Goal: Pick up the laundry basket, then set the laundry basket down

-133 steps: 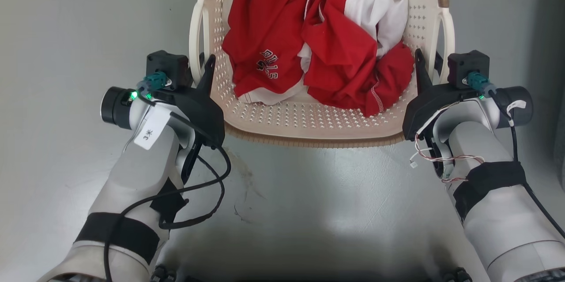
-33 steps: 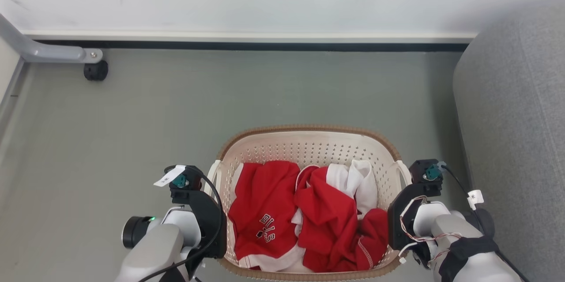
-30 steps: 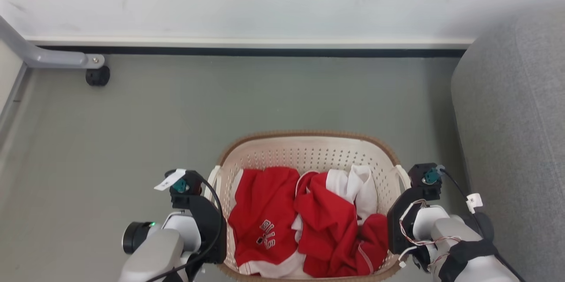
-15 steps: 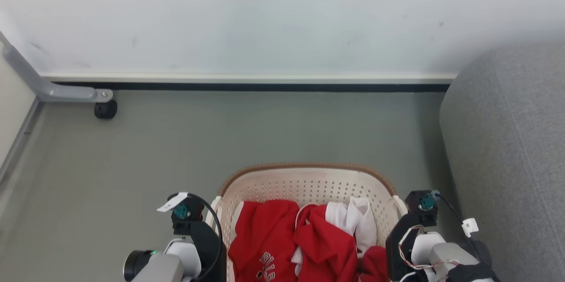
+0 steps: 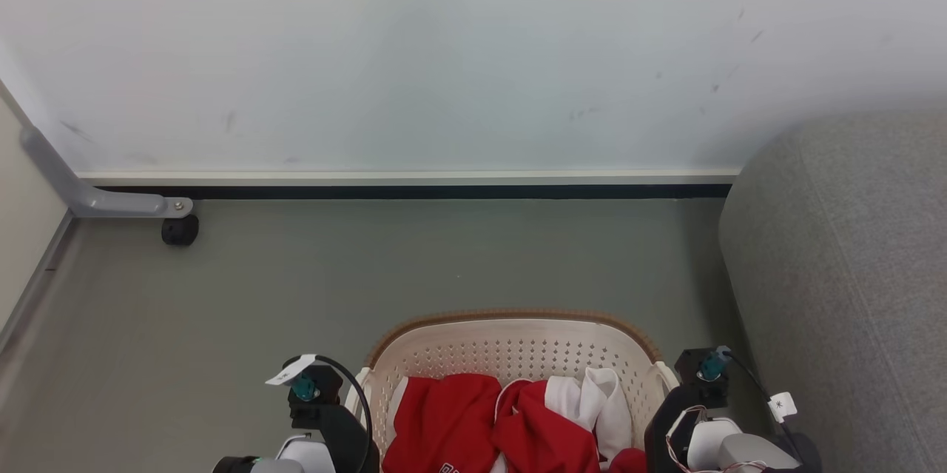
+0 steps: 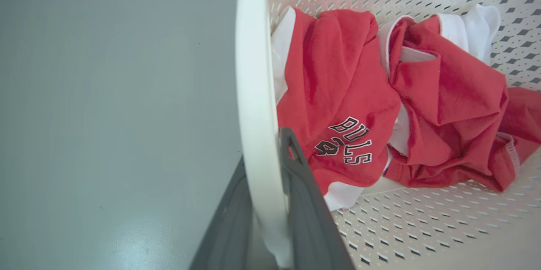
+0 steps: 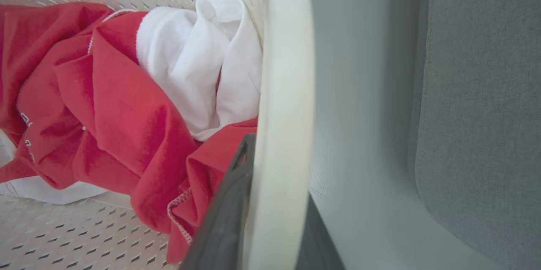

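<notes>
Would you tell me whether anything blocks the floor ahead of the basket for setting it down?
Nothing visible does: the floor ahead of the laundry basket lies bare to the wall. A grey sofa flanks its right; a black caster sits far left.

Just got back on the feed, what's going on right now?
The robot is holding the laundry basket with both arms. The left hand is clamped on the left side handle, a finger on each side, and the right hand grips the right side handle likewise. Inside lie red and white clothes. Ahead is grey floor and a pale wall, with a grey upholstered piece to the right. Whether the basket is off the floor cannot be told.
</notes>
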{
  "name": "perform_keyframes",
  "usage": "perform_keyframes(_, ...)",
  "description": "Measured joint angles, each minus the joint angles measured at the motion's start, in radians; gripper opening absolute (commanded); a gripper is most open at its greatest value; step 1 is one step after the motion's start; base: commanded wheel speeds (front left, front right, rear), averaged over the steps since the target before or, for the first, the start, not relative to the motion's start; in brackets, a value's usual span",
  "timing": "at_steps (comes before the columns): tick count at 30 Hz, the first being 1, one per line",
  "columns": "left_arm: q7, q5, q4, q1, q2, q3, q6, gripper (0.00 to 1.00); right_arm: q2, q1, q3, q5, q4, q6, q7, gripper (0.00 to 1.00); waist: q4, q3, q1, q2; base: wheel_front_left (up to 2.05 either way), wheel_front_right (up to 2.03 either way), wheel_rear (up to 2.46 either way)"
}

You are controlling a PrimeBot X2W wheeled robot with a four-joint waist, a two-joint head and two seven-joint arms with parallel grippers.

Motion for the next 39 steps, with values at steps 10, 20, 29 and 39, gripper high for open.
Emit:
perform_keyframes(10,0.005,-0.020,0.001,0.007,0.001,-0.001,0.000,0.00,0.000,0.011,0.019,0.024,-0.001,-0.003,0.012,0.00,-0.006,-0.025,0.0001,0.0001,0.00,0.00,0.00)
perform_keyframes(20,0.007,-0.026,0.002,0.029,0.001,-0.001,0.000,0.00,0.000,0.022,0.034,0.037,0.002,-0.003,0.018,0.00,-0.016,-0.048,0.0001,0.0001,0.00,0.00,0.00)
perform_keyframes(29,0.015,-0.031,0.002,0.042,0.001,-0.007,0.000,0.00,0.001,0.030,0.043,0.044,0.010,-0.003,0.020,0.00,-0.020,-0.058,0.0001,0.0001,0.00,0.00,0.00)
perform_keyframes(39,0.018,-0.032,0.002,0.043,0.001,-0.011,0.000,0.00,0.001,0.030,0.057,0.057,0.011,-0.006,0.022,0.00,-0.019,-0.065,0.0001,0.0001,0.00,0.00,0.00)
